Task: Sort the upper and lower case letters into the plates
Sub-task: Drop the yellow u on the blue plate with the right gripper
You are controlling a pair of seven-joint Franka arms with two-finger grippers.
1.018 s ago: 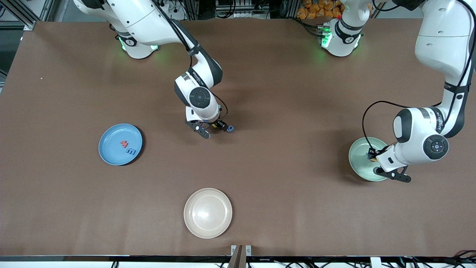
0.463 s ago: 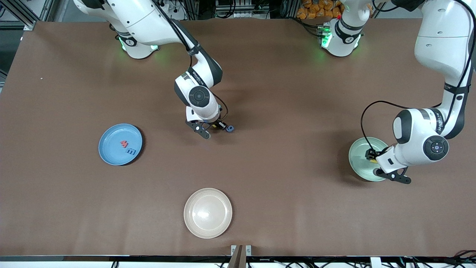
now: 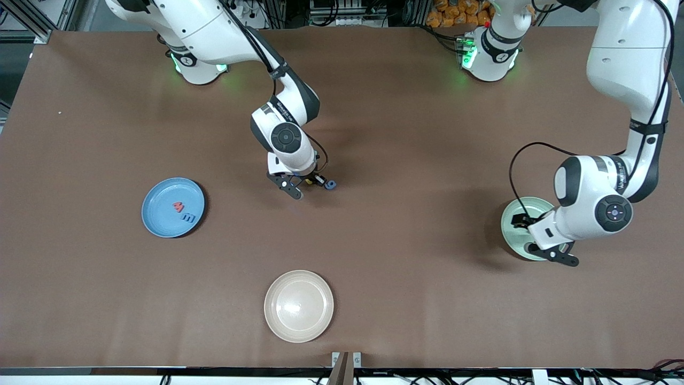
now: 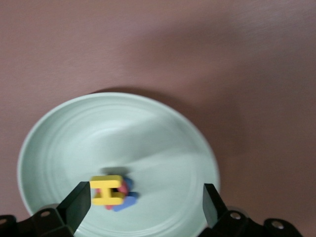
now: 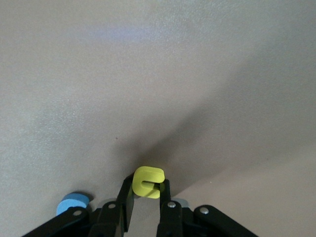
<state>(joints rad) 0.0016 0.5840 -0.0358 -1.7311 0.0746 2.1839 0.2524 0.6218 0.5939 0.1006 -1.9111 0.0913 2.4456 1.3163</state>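
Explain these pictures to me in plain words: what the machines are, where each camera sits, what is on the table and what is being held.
Two white robot arms stand at a brown table, each ending in a two-finger gripper. The wide picture comes from a high camera facing them; the other two come from cameras on the arms' wrists.

The right gripper, down at the table's middle, is shut on a yellow letter; a blue letter lies beside it. The left gripper is open above the mint green plate, where a yellow H lies on red and blue letters.

Toward the right arm's end sits a sky blue plate holding a red letter and a dark blue letter. A cream plate, nearest the front camera, holds nothing.
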